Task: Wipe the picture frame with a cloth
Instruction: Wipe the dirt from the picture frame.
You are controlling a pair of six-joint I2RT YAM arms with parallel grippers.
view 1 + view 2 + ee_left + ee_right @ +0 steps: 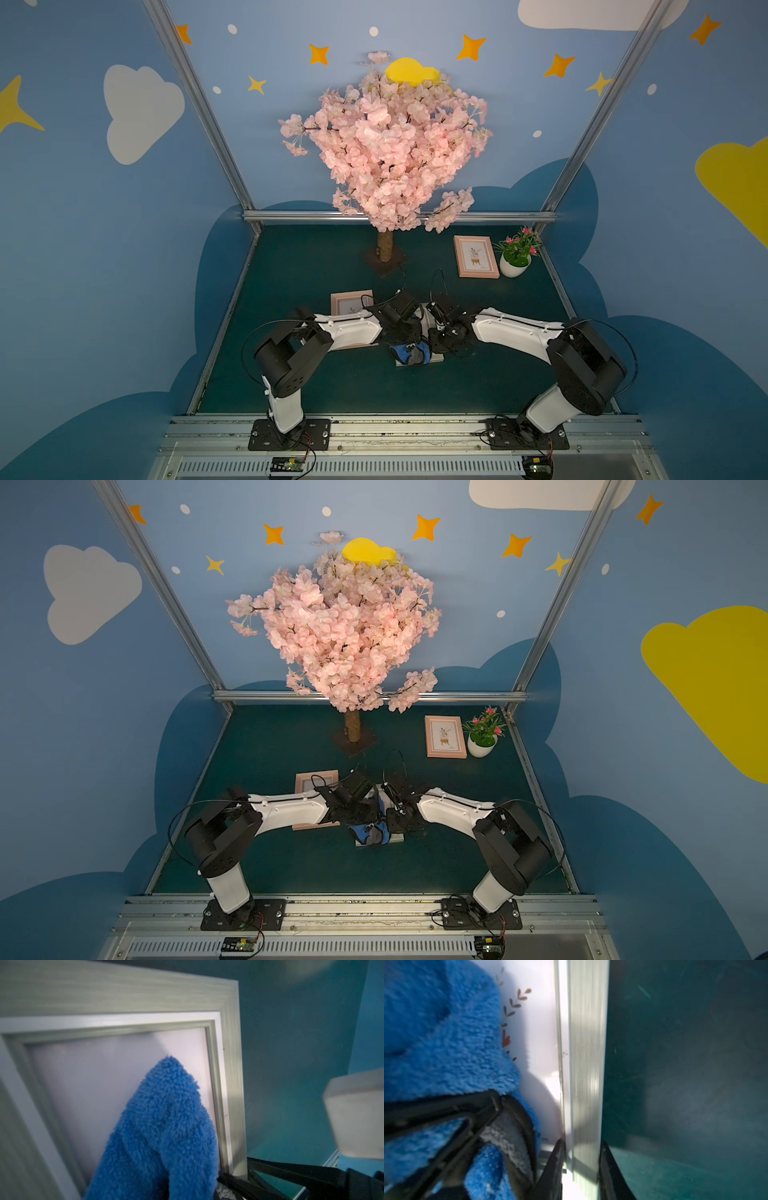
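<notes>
The picture frame (436,360) (397,838) is a pale grey wooden frame lying flat at the middle of the table, mostly hidden by both grippers in both top views. The blue plush cloth (406,353) (162,1126) rests bunched on its glass. My left gripper (409,337) is shut on the cloth; its jaws are buried in the plush in the left wrist view. The cloth's grey reverse (508,1136) shows by a left fingertip. My right gripper (582,1167) is shut on the frame's side rail (585,1084), one finger on each side.
A pink frame (351,302) lies partly under the left arm. Another pink frame (476,256) and a white potted plant (515,259) stand at the back right. The blossom tree's trunk (385,245) stands on its base at the back centre.
</notes>
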